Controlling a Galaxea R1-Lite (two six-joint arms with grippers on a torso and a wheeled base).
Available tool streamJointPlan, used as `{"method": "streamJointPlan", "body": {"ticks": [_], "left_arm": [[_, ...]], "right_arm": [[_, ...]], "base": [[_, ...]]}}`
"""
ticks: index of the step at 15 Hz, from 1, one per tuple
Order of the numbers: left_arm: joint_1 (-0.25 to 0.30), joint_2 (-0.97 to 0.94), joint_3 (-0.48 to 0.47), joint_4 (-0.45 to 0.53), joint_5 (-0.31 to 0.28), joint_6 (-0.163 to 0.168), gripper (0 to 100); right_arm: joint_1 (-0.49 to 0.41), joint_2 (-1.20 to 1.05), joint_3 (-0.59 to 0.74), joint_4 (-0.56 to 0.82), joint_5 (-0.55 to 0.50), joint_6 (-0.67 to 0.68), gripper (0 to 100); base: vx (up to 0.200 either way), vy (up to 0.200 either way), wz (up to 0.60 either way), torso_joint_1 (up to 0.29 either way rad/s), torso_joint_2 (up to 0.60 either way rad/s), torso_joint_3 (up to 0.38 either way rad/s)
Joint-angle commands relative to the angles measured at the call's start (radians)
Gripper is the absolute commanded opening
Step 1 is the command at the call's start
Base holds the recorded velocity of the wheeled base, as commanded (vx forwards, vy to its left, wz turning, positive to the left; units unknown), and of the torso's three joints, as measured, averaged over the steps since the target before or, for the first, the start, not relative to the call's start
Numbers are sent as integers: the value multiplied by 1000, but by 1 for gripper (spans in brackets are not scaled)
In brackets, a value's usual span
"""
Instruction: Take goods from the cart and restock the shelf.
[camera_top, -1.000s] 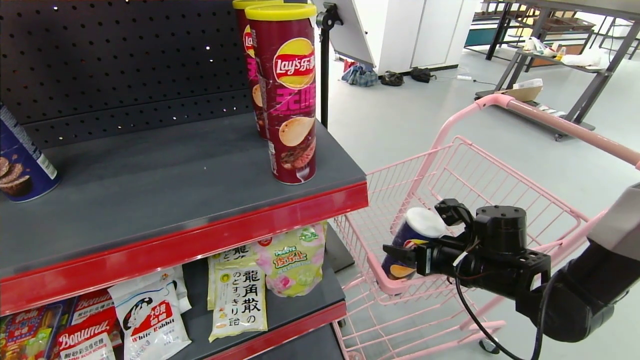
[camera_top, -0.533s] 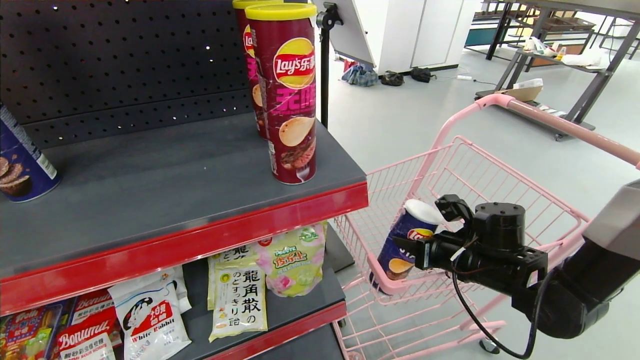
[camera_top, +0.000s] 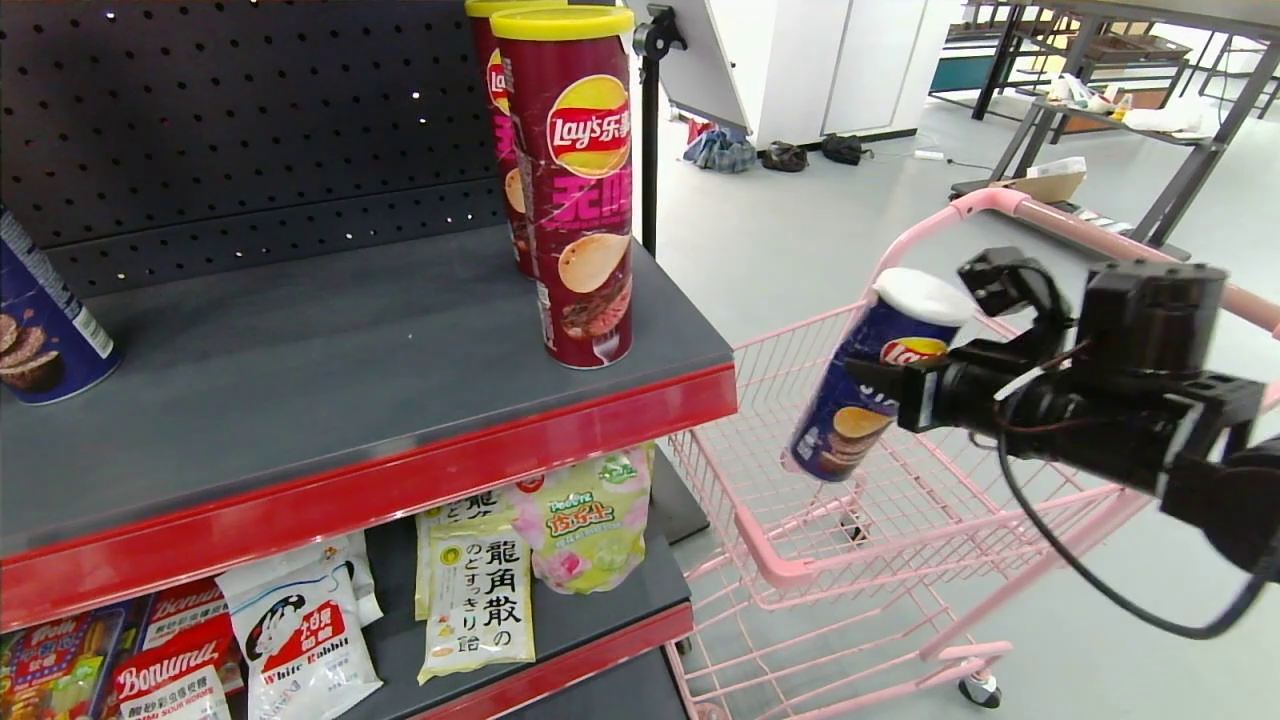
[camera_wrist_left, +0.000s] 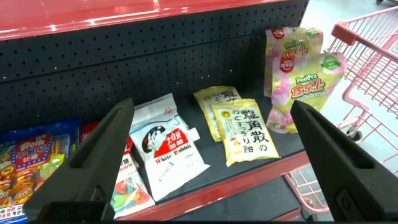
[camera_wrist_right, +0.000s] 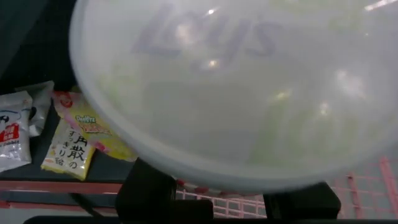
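Now clamps the right end effector (camera_top: 925, 335) on the blue chip can (camera_top: 860, 400), near its lid; holds it tilted above the pink cart (camera_top: 790, 575), just off the end of the upper shelf (camera_top: 350, 340); has the left end effector (camera_wrist_left: 211, 162) spread apart before the lower candy bags (camera_wrist_left: 249, 134); seemingly done with the pick; yet to stand it beside the maroon cans (camera_top: 585, 200).

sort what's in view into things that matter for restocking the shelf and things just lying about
Part of the job:
blue chip can in the right gripper
pink cart
top shelf
red chip cans standing on it

Just lying about:
snack bags on the lower shelf
clothes on the floor
tables in the room behind
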Motion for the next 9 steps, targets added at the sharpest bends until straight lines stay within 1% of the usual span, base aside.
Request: {"method": "streamJointPlan", "body": {"ticks": [1,2,3,4,5,7,9], "left_arm": [[-1,0,0,-1,0,-1,100],[0,0,0,1,0,-1,100],[-1,0,0,1,0,-1,100],[0,0,0,1,0,1,100],[0,0,0,1,0,-1,100],[0,0,0,-1,0,-1,100],[-1,0,0,-1,0,-1,100]], "right_arm": [[4,-455,-1,341,-193,-61,0],[7,-586,35,473,-213,-74,0],[7,-606,41,491,-212,-74,0],[-9,-827,137,646,-238,-77,0],[-23,-923,168,697,-276,-88,0],[-42,-1026,176,784,-298,-126,0],[-88,-1060,179,798,-299,-164,0]], "base": [[0,0,0,0,0,0],[0,0,0,0,0,0],[0,0,0,0,0,0],[0,0,0,0,0,0],[0,0,0,0,0,0],[0,0,0,0,0,0],[0,0,0,0,0,0]]}}
